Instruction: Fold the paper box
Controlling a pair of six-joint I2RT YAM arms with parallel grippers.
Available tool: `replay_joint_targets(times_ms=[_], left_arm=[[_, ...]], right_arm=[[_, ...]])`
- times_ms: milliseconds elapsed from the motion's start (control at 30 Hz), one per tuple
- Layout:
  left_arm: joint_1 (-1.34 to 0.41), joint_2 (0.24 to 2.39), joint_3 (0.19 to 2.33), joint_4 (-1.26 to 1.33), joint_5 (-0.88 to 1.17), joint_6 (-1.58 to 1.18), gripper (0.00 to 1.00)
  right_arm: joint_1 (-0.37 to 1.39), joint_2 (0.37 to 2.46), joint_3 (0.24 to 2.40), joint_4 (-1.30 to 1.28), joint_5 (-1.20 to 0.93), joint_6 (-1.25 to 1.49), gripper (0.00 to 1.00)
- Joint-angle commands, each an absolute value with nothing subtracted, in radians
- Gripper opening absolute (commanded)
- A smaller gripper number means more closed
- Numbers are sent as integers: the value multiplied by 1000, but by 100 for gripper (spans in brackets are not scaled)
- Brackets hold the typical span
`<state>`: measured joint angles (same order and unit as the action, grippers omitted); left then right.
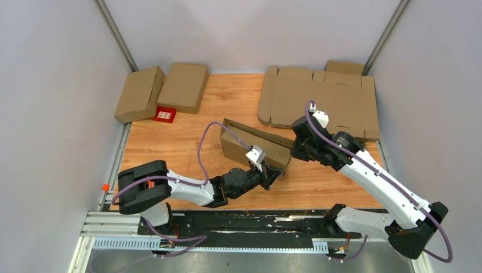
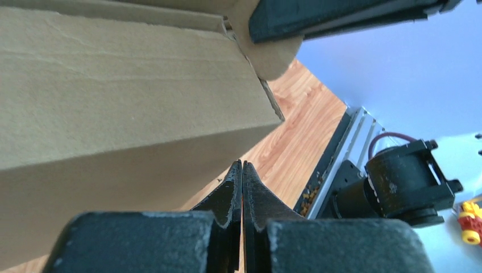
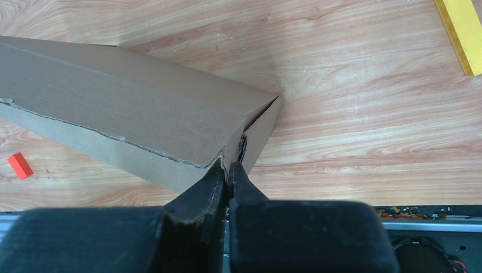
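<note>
The paper box (image 1: pixel 253 145) is a brown cardboard shell, partly folded, lying in the middle of the wooden table. My right gripper (image 1: pixel 293 149) is shut on the cardboard edge at the box's right end; in the right wrist view the fingertips (image 3: pixel 227 168) pinch that edge of the box (image 3: pixel 131 108). My left gripper (image 1: pixel 275 175) sits low by the box's near right corner. Its jaws (image 2: pixel 242 165) are shut with nothing between them, just under the box's side wall (image 2: pixel 113 114). The right gripper's fingers (image 2: pixel 341 17) show at the top of the left wrist view.
A flat unfolded cardboard sheet (image 1: pixel 324 99) lies at the back right. Two folded boxes (image 1: pixel 139 94) (image 1: pixel 183 86) and a small red item (image 1: pixel 165 115) sit at the back left. A small red block (image 3: pixel 20 165) lies near the table's front edge.
</note>
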<state>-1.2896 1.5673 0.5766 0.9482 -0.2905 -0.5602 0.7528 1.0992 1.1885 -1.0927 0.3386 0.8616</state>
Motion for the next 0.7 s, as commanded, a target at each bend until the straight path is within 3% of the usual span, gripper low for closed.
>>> replay_joint_targets(times_ms=[0, 667], left_arm=[[-1294, 1577, 636, 1059, -355, -545, 0], [-1238, 1624, 706, 965, -385, -527, 0]], right_arm=[[767, 1111, 1206, -1140, 310, 846, 0], [789, 1121, 1194, -1154, 304, 839, 0]])
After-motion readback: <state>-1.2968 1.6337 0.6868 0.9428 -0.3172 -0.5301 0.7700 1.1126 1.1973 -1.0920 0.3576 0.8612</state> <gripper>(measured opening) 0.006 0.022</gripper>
